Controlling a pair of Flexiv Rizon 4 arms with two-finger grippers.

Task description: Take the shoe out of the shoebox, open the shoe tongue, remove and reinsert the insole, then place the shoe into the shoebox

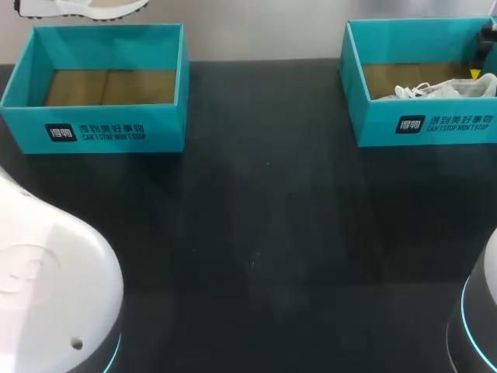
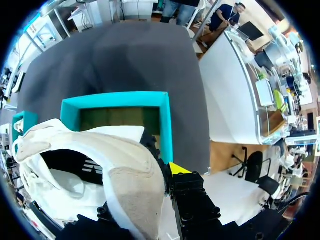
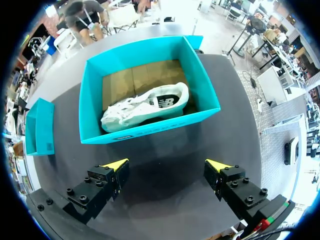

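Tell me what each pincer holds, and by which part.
Left pincer holds the shoe, apparently by its heel collar, though the shoe hides one tip. Right pincer is open and holds nothing.

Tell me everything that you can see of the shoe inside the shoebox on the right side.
The shoe is a white low sneaker with white laces and a white logo on its black insole. It lies, apparently upright, on the brown cardboard floor of the teal shoebox, near the wall facing the right gripper, which is open and apart from it.
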